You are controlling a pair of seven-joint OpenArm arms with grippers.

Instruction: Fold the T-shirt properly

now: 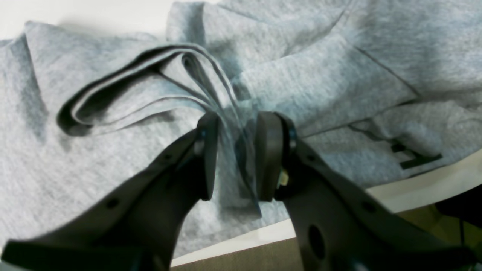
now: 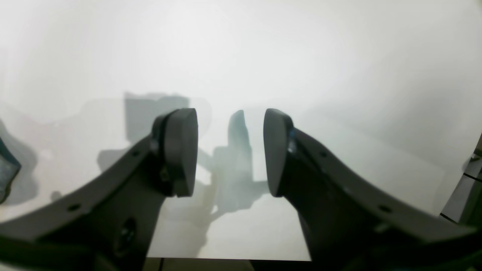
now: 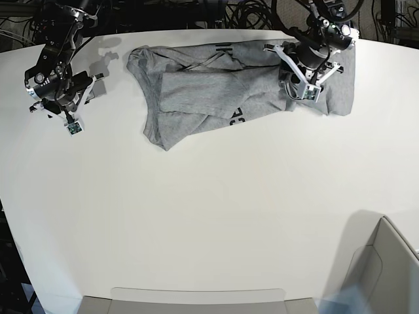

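Note:
The T-shirt (image 3: 216, 85) lies crumpled and partly folded at the back of the white table (image 3: 196, 209), with black lettering (image 3: 237, 116) showing at its front edge. My left gripper (image 3: 294, 88) is above the shirt's right part. In the left wrist view the left gripper (image 1: 237, 124) has its jaws apart, and blurred hem layers of the T-shirt (image 1: 320, 75) lie below the pads, which do not press them. My right gripper (image 3: 63, 106) is far left, away from the shirt. It stands open over bare table (image 2: 263, 56), and the right gripper (image 2: 229, 116) holds nothing.
The table's edge (image 1: 414, 188) runs just behind the left gripper. A grey bin (image 3: 386, 275) stands at the front right corner and a grey strip (image 3: 196, 301) along the front edge. Cables (image 3: 249, 13) crowd the dark area behind the table.

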